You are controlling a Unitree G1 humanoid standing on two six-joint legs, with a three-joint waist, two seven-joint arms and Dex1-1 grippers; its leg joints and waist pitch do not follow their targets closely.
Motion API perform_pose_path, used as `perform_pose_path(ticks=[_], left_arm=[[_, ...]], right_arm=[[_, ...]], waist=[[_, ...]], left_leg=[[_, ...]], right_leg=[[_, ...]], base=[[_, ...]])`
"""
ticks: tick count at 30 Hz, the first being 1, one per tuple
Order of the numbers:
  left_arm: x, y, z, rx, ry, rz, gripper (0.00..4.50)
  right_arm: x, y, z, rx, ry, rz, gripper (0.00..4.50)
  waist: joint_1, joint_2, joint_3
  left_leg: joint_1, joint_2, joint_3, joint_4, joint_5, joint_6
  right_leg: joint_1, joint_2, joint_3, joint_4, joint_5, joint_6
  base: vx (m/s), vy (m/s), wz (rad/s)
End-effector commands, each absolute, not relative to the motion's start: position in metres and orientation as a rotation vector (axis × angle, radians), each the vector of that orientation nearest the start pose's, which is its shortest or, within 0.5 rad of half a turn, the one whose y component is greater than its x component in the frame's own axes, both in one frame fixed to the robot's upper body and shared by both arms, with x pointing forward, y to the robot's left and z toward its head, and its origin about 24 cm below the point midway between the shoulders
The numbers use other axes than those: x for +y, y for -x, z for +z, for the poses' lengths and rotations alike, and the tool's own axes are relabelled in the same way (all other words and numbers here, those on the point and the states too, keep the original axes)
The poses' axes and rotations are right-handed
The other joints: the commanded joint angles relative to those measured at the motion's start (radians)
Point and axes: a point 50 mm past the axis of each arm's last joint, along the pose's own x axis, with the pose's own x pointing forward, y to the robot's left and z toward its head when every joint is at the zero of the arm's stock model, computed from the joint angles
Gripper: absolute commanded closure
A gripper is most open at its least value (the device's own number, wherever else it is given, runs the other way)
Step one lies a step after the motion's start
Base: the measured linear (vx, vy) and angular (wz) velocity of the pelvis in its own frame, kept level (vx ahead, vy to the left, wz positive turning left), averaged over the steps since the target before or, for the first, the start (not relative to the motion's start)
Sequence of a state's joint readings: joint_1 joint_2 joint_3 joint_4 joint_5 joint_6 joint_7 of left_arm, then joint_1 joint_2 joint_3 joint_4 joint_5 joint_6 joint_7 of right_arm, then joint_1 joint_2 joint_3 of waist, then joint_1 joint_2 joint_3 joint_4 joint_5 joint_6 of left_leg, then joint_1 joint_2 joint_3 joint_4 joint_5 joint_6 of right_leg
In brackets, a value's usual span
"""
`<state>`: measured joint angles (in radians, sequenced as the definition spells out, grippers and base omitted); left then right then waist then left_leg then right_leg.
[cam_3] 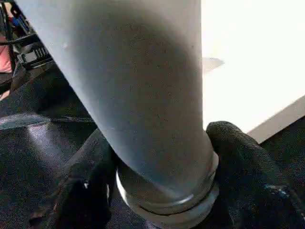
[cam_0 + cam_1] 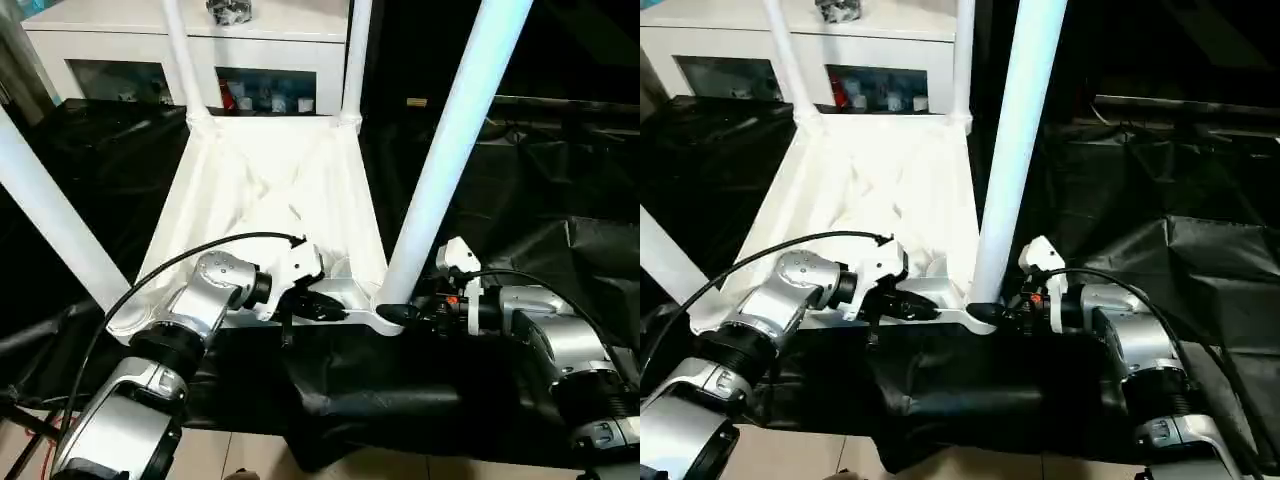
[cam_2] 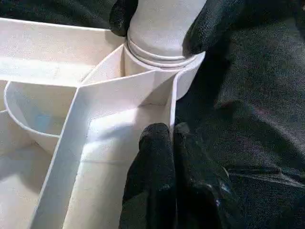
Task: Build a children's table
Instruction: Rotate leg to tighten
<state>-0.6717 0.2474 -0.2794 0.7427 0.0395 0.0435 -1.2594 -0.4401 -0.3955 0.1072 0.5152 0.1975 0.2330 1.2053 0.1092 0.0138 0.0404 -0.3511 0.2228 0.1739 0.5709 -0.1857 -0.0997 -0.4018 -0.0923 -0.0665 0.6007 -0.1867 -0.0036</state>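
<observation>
Tabletop (image 2: pixel 270 190) lies underside-up on the black sheet, my left gripper (image 3: pixel 172 143) pinched shut on its near rim, right gripper (image 1: pixel 159 157) clasping the near-right leg (image 2: pixel 455 140) at its socket; a loose hold could twist it crooked.

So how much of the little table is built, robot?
Nearly all. The table top lies upside down on the black cloth, and all four legs stand in its corner sockets. The right gripper has its fingers around the base of the near right leg, at its socket, while the shut left gripper grips the top's rim beside it. What looks left: finishing that leg, then turning the table upright.
</observation>
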Motion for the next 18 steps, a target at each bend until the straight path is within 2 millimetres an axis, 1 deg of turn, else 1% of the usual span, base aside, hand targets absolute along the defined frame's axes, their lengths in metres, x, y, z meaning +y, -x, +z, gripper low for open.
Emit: perform_pose_path(ticks=[1, 3, 4, 5, 6, 7, 8, 9, 10, 11, 12, 13, 14, 15, 16, 17, 18], left_arm=[[0.086, -0.327, 0.053, 0.374, -0.323, -1.367, 4.5], [0.084, -0.328, 0.052, 0.372, -0.32, -1.351, 4.5], [0.078, -0.33, 0.052, 0.365, -0.315, -1.316, 4.5], [0.075, -0.331, 0.052, 0.361, -0.308, -1.296, 4.5], [0.073, -0.331, 0.052, 0.36, -0.305, -1.286, 4.5], [0.069, -0.332, 0.053, 0.355, -0.298, -1.267, 4.5], [0.065, -0.332, 0.053, 0.352, -0.292, -1.254, 4.5], [0.061, -0.332, 0.053, 0.348, -0.284, -1.238, 4.5], [0.055, -0.332, 0.053, 0.343, -0.276, -1.233, 4.5], [0.054, -0.332, 0.053, 0.342, -0.275, -1.233, 4.5], [0.051, -0.331, 0.053, 0.339, -0.273, -1.232, 4.5], [0.049, -0.331, 0.053, 0.337, -0.271, -1.23, 4.5], [0.043, -0.33, 0.053, 0.329, -0.268, -1.232, 4.5], [0.042, -0.33, 0.054, 0.328, -0.268, -1.233, 4.5], [0.041, -0.329, 0.054, 0.327, -0.268, -1.235, 4.5], [0.04, -0.329, 0.054, 0.326, -0.268, -1.233, 4.5], [0.04, -0.329, 0.054, 0.326, -0.269, -1.233, 4.5]], right_arm=[[-0.138, -0.284, 0.023, 0.463, -0.049, 1.311, 1.89], [-0.137, -0.286, 0.022, 0.448, -0.049, 1.279, 1.89], [-0.133, -0.295, 0.019, 0.433, -0.047, 1.168, 1.9], [-0.131, -0.3, 0.017, 0.428, -0.038, 1.097, 1.9], [-0.129, -0.303, 0.016, 0.426, -0.033, 1.064, 1.91], [-0.128, -0.308, 0.012, 0.435, -0.031, 0.975, 1.91], [-0.126, -0.313, 0.01, 0.441, -0.028, 0.911, 1.91], [-0.125, -0.317, 0.008, 0.444, -0.023, 0.841, 1.91], [-0.121, -0.321, 0.006, 0.453, -0.041, 0.784, 1.91], [-0.12, -0.321, 0.006, 0.455, -0.043, 0.776, 1.91], [-0.118, -0.322, 0.005, 0.457, -0.046, 0.757, 1.91], [-0.116, -0.324, 0.004, 0.459, -0.044, 0.73, 1.91], [-0.11, -0.327, 0.001, 0.485, -0.041, 0.648, 1.91], [-0.109, -0.328, 0.0, 0.485, -0.036, 0.642, 1.91], [-0.107, -0.328, 0.0, 0.485, -0.028, 0.632, 1.91], [-0.104, -0.329, -0.001, 0.482, -0.019, 0.621, 1.91], [-0.1, -0.329, -0.001, 0.48, -0.042, 0.646, 1.56]], waist=[[-0.004, -0.01, -0.06], [-0.005, -0.011, -0.058], [-0.006, -0.01, -0.056], [-0.013, -0.005, -0.052], [-0.013, -0.005, -0.052], [-0.026, -0.01, -0.049], [-0.03, -0.008, -0.049], [-0.038, -0.007, -0.048], [-0.047, -0.005, -0.05], [-0.055, -0.006, -0.05], [-0.057, -0.005, -0.051], [-0.06, -0.006, -0.052], [-0.061, -0.003, -0.051], [-0.066, -0.004, -0.053], [-0.069, -0.001, -0.053], [-0.071, 0.001, -0.054], [-0.071, 0.002, -0.054]], left_leg=[[-0.001, 0.005, 0.012, -0.055, -0.141, 0.072], [-0.002, 0.004, 0.013, -0.056, -0.152, 0.068], [-0.001, 0.004, 0.013, -0.058, -0.175, 0.06], [0.0, 0.004, 0.011, -0.063, -0.206, 0.041], [0.0, 0.004, 0.011, -0.063, -0.206, 0.041], [0.0, -0.001, 0.005, -0.068, -0.243, 0.014], [-0.001, -0.001, 0.004, -0.07, -0.245, 0.011], [-0.004, -0.001, 0.002, -0.071, -0.251, 0.005], [-0.002, -0.003, 0.001, -0.071, -0.257, 0.0], [-0.003, -0.004, 0.002, -0.07, -0.26, 0.005], [-0.003, -0.004, 0.002, -0.069, -0.258, 0.008], [-0.002, -0.004, 0.003, -0.067, -0.255, 0.016], [-0.002, -0.005, 0.004, -0.067, -0.256, 0.02], [-0.006, -0.005, 0.003, -0.067, -0.248, 0.021], [-0.007, -0.006, 0.002, -0.067, -0.243, 0.023], [-0.006, -0.005, 0.003, -0.066, -0.244, 0.025], [-0.005, -0.004, 0.003, -0.066, -0.246, 0.027]], right_leg=[[0.058, -0.038, 0.033, -0.058, -0.09, -0.254], [0.057, -0.039, 0.033, -0.06, -0.106, -0.251], [0.055, -0.04, 0.032, -0.065, -0.149, -0.241], [0.051, -0.043, 0.032, -0.072, -0.217, -0.229], [0.051, -0.043, 0.032, -0.072, -0.217, -0.229], [0.055, -0.044, 0.03, -0.083, -0.327, -0.193], [0.055, -0.044, 0.03, -0.084, -0.345, -0.183], [0.054, -0.043, 0.03, -0.086, -0.361, -0.171], [0.052, -0.043, 0.029, -0.087, -0.367, -0.168], [0.051, -0.041, 0.029, -0.089, -0.362, -0.17], [0.051, -0.041, 0.03, -0.089, -0.353, -0.172], [0.049, -0.039, 0.031, -0.089, -0.334, -0.179], [0.049, -0.038, 0.031, -0.089, -0.327, -0.183], [0.05, -0.039, 0.031, -0.085, -0.315, -0.188], [0.051, -0.038, 0.029, -0.086, -0.311, -0.189], [0.05, -0.038, 0.03, -0.085, -0.297, -0.194], [0.049, -0.037, 0.03, -0.085, -0.287, -0.198]], base=[[0.0, 0.0, 0.0], [0.0, 0.0, 0.0], [0.0, 0.0, 0.0], [0.0, 0.0, 0.0], [0.0, 0.0, 0.0], [0.0, 0.0, 0.0], [0.0, 0.0, 0.0], [0.0, 0.0, 0.0], [0.0, 0.0, 0.0], [0.0, 0.0, 0.0], [0.0, 0.0, 0.0], [0.0, 0.0, 0.0], [0.0, 0.0, 0.0], [0.0, 0.0, 0.0], [0.0, 0.0, 0.0], [0.0, 0.0, 0.0], [0.0, 0.0, 0.0]])
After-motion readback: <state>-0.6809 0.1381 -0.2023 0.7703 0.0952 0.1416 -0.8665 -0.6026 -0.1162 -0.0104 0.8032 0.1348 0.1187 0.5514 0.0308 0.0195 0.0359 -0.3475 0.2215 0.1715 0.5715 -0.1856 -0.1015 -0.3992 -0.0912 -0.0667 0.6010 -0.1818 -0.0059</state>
